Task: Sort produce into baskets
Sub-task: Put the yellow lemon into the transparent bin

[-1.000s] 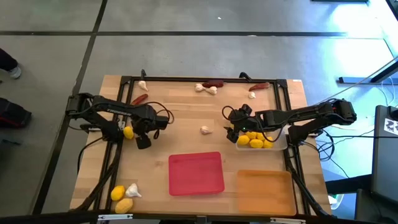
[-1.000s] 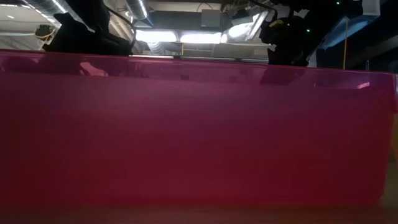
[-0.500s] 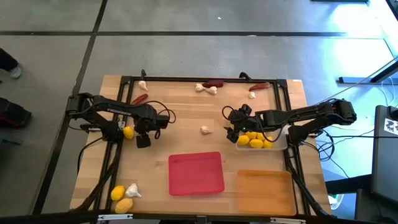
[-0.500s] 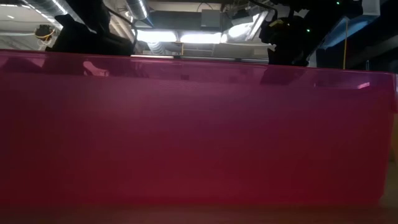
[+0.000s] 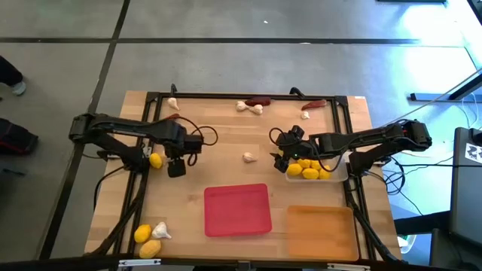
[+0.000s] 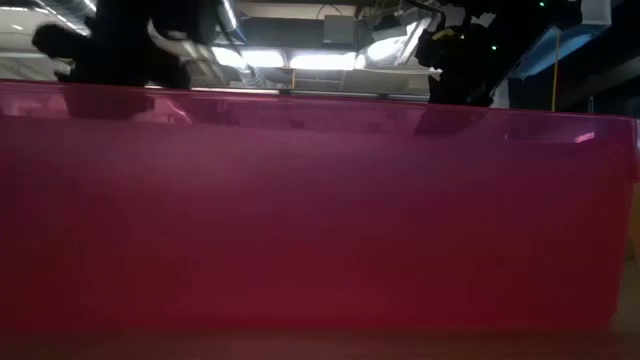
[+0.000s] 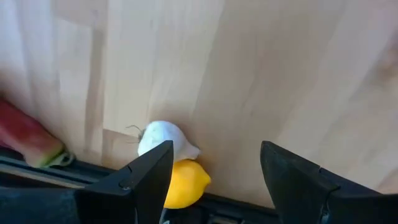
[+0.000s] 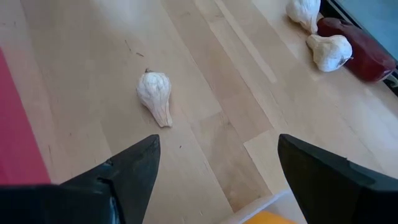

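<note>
- On the tabletop (image 5: 226, 150): left end effector (image 5: 176, 168), open and empty, has shifted slightly past the lemon (image 5: 155, 160).
- Right end effector (image 5: 280, 160), open, empty, unmoved at the clear tray (image 5: 340, 176) of lemons.
- Garlic (image 5: 248, 156) remains unsorted.

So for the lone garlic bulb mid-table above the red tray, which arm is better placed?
Probably the right. The right gripper sits just beside the garlic bulb, open and empty, and its wrist view looks straight at the bulb. The left gripper, also open, is farther off, next to a lemon.
</note>
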Controlling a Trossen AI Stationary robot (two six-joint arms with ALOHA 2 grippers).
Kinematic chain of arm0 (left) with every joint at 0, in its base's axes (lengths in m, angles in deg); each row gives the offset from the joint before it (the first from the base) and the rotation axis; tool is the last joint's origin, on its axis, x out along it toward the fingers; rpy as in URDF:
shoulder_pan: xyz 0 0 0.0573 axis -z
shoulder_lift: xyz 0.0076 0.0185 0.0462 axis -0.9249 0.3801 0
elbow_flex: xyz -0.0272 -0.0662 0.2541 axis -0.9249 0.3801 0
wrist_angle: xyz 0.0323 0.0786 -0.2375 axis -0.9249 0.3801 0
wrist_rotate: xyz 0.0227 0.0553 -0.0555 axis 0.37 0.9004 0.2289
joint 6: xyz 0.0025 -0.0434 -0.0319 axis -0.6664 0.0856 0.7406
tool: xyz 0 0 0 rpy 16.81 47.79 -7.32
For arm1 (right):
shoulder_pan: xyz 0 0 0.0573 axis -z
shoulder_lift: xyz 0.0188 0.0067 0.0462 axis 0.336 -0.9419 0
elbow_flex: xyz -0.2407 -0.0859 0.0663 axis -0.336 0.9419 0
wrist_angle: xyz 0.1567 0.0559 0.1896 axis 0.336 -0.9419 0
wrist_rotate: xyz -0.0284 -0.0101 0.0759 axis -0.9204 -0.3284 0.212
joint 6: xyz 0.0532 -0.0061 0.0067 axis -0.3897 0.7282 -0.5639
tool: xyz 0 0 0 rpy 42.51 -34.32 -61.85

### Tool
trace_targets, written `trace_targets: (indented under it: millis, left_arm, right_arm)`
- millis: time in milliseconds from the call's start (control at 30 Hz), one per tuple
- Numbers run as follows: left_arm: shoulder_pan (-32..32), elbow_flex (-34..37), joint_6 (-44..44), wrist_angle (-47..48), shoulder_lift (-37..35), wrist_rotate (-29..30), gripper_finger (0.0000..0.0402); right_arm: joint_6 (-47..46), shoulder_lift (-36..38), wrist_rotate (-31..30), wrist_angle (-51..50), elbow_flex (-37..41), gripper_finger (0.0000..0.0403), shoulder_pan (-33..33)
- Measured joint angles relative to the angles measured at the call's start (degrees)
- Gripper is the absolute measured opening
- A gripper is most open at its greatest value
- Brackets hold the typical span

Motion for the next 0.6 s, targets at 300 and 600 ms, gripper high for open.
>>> trace_targets:
  millis: [300, 600]
  left_arm:
    - [2.48, -0.44, 2.47, -5.10, -8.04, 0.22, 0.0237]
    - [0.51, -0.44, 1.57, -5.90, -6.42, 0.22, 0.0237]
  right_arm:
    - [0.00, 0.00, 0.44, -0.09, 0.00, 0.0319, 0.00]
    - [0.46, 0.00, -1.05, -0.14, 0.00, 0.0319, 0.00]
